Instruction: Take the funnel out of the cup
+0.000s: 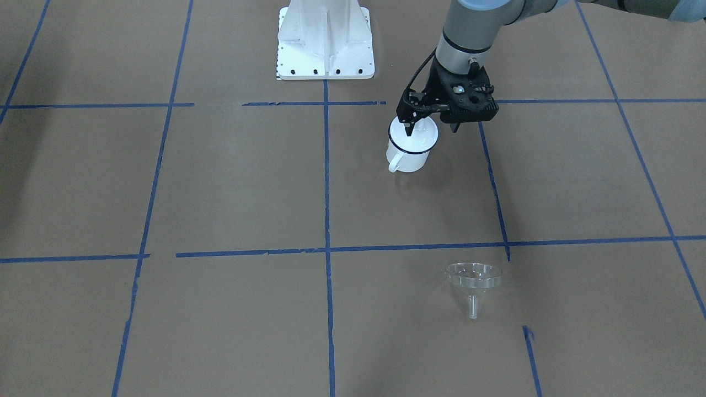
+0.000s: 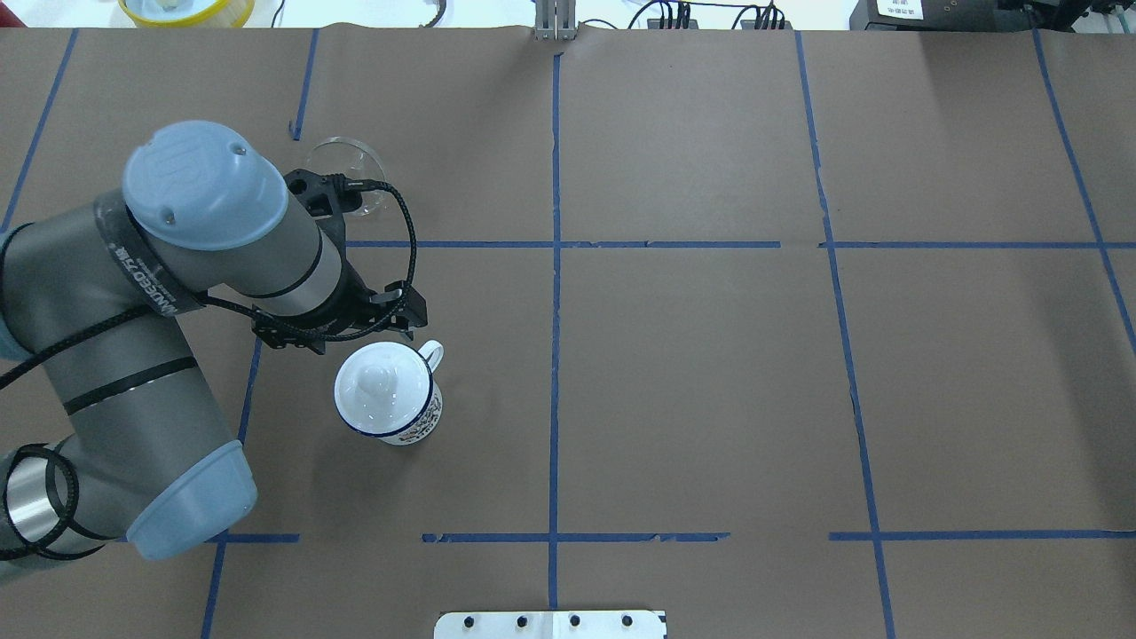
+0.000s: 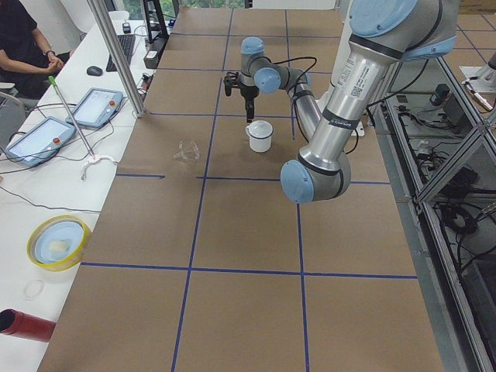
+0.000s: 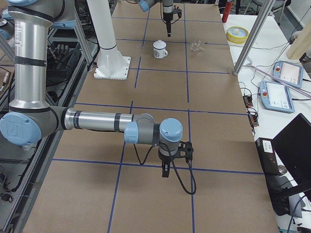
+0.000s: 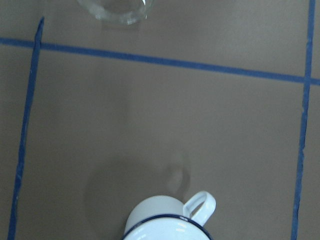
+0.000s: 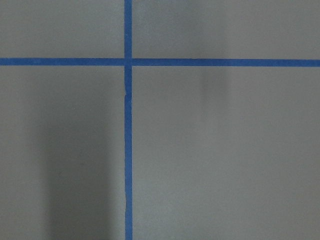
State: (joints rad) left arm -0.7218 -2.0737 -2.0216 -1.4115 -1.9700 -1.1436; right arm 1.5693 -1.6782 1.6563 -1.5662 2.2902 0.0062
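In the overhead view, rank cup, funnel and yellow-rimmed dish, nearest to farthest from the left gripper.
1. The cup, mid-table on the left.
2. The funnel, beyond the far tape line.
3. The yellow-rimmed dish, past the table's far edge, left corner.

The clear funnel [image 1: 474,277] lies tipped on the table [image 1: 231,182], well apart from the upright white, blue-rimmed cup [image 1: 409,151].

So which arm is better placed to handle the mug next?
Left. The left tool hangs just over the mug; the funnel lies apart on the table. The right tool is far off along the table.
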